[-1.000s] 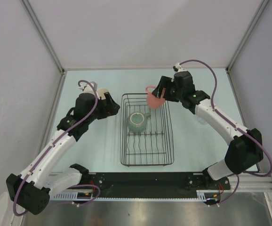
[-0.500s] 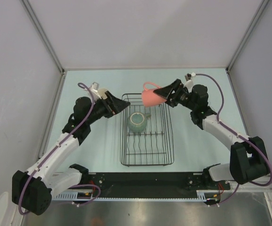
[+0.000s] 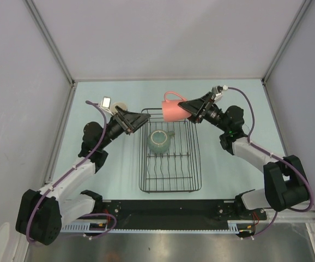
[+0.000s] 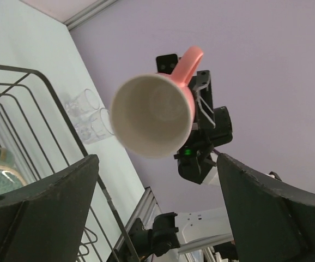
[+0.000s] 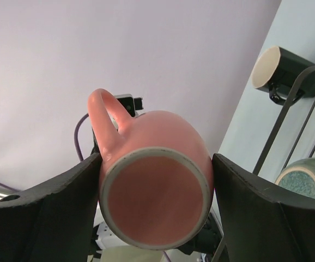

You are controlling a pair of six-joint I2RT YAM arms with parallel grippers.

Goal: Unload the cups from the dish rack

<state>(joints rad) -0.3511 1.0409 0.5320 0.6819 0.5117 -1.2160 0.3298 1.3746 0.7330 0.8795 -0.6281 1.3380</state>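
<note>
One pink mug (image 3: 174, 112) hangs sideways over the far end of the dish rack (image 3: 197, 164), clamped between the fingers of the right gripper (image 3: 187, 110). The left gripper (image 3: 139, 121) gapes wide, facing the mug's mouth. If the smooth mug slips, it could strike the wires or the pale-green cup (image 3: 159, 140).

Top external: above and behind the arm bases, looking down, far enough for both arms and the whole black wire dish rack (image 3: 171, 190).
Left wrist: behind the left gripper (image 3: 137, 121), tilted up past its tips into the mouth of the pink handled mug (image 4: 152, 114), fairly near.
Right wrist: behind the right gripper (image 3: 186, 109), close against the mug's base.
Shared: mug, rack bars, round pale-green cup (image 3: 159, 140) in all three.
</note>
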